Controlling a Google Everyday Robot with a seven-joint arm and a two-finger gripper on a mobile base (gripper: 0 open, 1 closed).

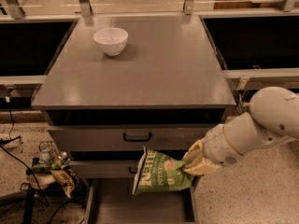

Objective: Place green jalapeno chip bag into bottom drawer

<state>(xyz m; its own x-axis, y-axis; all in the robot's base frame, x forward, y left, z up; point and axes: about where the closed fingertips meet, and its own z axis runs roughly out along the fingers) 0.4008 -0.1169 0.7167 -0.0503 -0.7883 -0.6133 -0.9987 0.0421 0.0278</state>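
Note:
The green jalapeno chip bag [160,172] is crinkly green foil with white lettering. It hangs in front of the cabinet's lower drawer front, above the bottom drawer [140,204], which is pulled out and shows a flat grey floor with side rails. My gripper [192,164] comes in from the right on a white arm and is shut on the bag's right edge, holding it in the air over the open drawer.
A white bowl [111,40] stands at the back left of the grey cabinet top [154,69]. Two grey drawer fronts with black handles [137,136] sit above the open drawer. Crumpled yellowish wrappers [58,174] and cables lie on the floor at the left.

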